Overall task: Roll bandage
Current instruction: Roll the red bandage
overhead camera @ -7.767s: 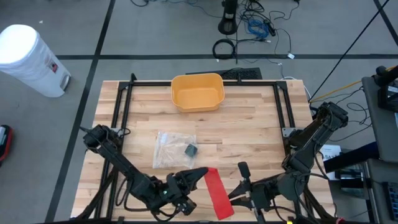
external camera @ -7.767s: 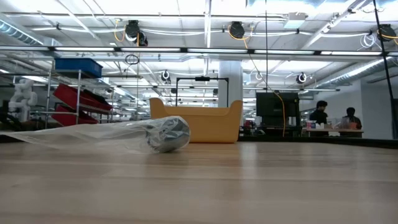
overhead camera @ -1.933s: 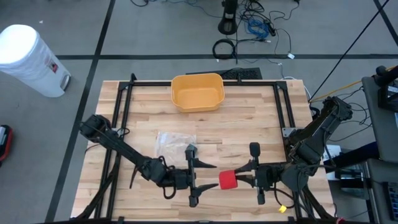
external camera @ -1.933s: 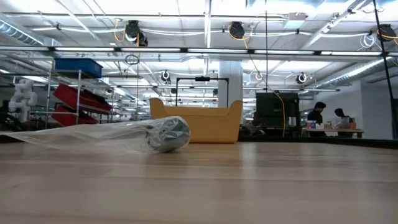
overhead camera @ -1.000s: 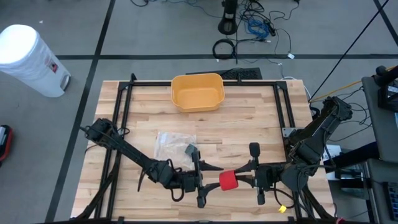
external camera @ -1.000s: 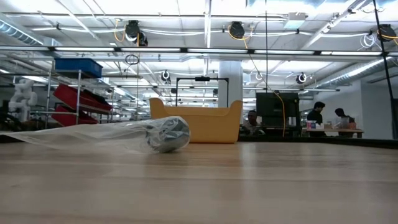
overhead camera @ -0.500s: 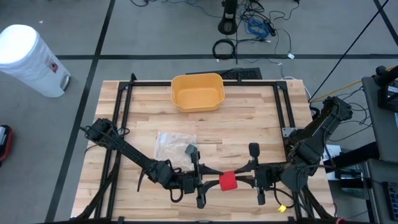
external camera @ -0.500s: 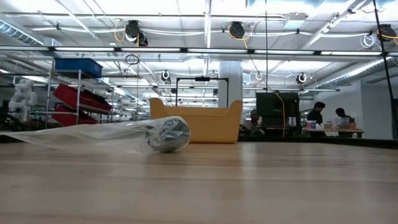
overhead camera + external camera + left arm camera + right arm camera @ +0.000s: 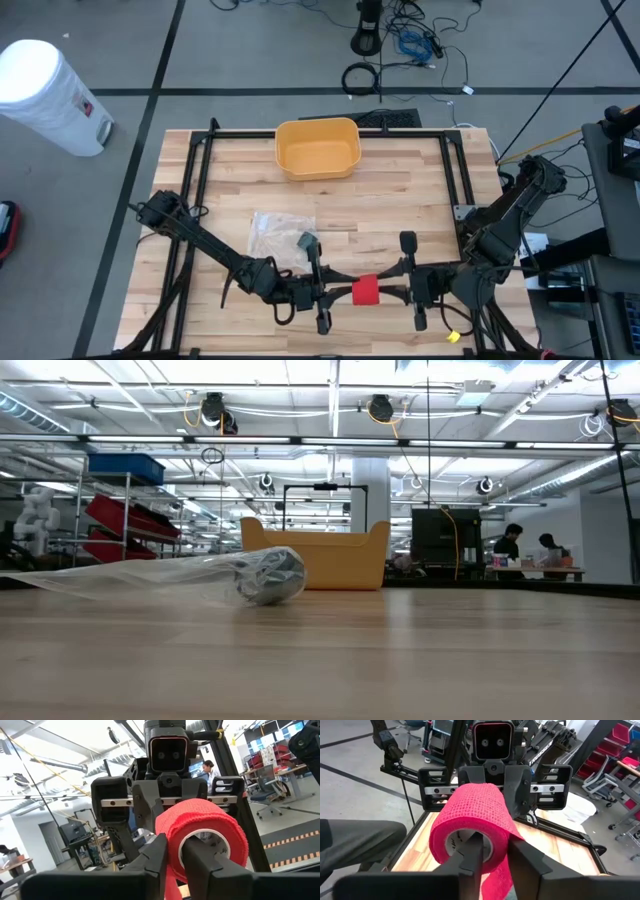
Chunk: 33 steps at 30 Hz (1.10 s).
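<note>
A red bandage roll (image 9: 366, 291) with a white core hangs in the air over the table's near edge, held between both grippers. My left gripper (image 9: 345, 288) comes at it from the table's left and is shut on its left end (image 9: 175, 837). My right gripper (image 9: 388, 290) comes from the right and is shut on the roll's right end (image 9: 470, 820). A short red tail (image 9: 497, 876) hangs under the roll. Neither gripper nor the roll shows in the low view. My left gripper has one finger (image 9: 200, 862) inside the roll's white core and the other (image 9: 150, 862) outside, with the roll's wall (image 9: 172, 845) pinched between them. The fingers reach in about level from the table's left. The roll is lifted clear, its axis along the fingers. My right gripper has one finger (image 9: 472, 855) in the core's opening and the other (image 9: 525, 860) against the roll's outer side (image 9: 502, 837). It comes about level from the table's right, facing the left gripper. The roll sits clear of the table between the two.
A clear plastic bag (image 9: 280, 238) with a small dark thing (image 9: 305, 242) inside lies left of the table's middle, also seen as the bag (image 9: 150, 575) in the low view. A yellow bin (image 9: 318, 148) stands at the far edge. People sit in the room behind.
My left gripper has shut on the roll's left end, its fingers drawing together from a wide gap. Both arms and the roll have moved.
</note>
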Motion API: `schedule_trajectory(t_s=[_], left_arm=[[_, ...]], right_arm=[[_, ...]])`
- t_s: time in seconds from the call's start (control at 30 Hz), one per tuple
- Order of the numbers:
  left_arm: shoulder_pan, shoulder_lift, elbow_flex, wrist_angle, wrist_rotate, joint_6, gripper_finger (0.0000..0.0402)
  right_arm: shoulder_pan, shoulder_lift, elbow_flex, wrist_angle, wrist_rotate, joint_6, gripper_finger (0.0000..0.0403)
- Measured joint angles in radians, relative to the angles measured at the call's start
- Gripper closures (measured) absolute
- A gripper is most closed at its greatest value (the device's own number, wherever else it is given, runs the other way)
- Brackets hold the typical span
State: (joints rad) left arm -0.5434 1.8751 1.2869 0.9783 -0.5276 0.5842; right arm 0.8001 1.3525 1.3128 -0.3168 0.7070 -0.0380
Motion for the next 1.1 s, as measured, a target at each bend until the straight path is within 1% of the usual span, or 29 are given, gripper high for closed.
schedule_trajectory(t_s=[0.27, 0.33, 0.5, 0.7, 0.8, 0.97, 1.03, 1.1], left_arm=[[-0.002, 0.0, 0.0, 0.0, 0.002, 0.002, 0.0348], [-0.005, 0.0, 0.0, 0.0, 0.007, 0.002, 0.0348], [-0.013, 0.0, 0.0, 0.0, 0.029, 0.003, 0.0348], [-0.022, 0.0, 0.0, 0.003, 0.031, 0.005, 0.0348], [-0.024, 0.0, 0.0, 0.011, 0.031, 0.005, 0.0348], [-0.034, -0.008, 0.0, 0.039, 0.025, 0.001, 0.0348], [-0.042, -0.01, 0.0, 0.079, 0.001, 0.0, 0.0348], [-0.05, -0.01, 0.0, 0.12, -0.037, 0.0, 0.0348]], right_arm=[[0.003, 0.0, 0.0, 0.004, 0.003, -0.004, 0.0276], [0.013, 0.0, 0.0, 0.004, 0.025, -0.012, 0.0266], [0.05, -0.002, 0.0, 0.005, 0.089, -0.049, 0.0251], [0.114, -0.006, 0.023, 0.005, 0.157, -0.091, 0.0248], [0.149, -0.008, 0.026, -0.007, 0.158, -0.149, 0.0248], [0.191, 0.01, 0.026, -0.097, 0.158, -0.282, 0.0248], [0.196, 0.034, 0.026, -0.108, 0.157, -0.362, 0.0248], [0.197, 0.068, 0.026, -0.104, 0.158, -0.476, 0.0248]])
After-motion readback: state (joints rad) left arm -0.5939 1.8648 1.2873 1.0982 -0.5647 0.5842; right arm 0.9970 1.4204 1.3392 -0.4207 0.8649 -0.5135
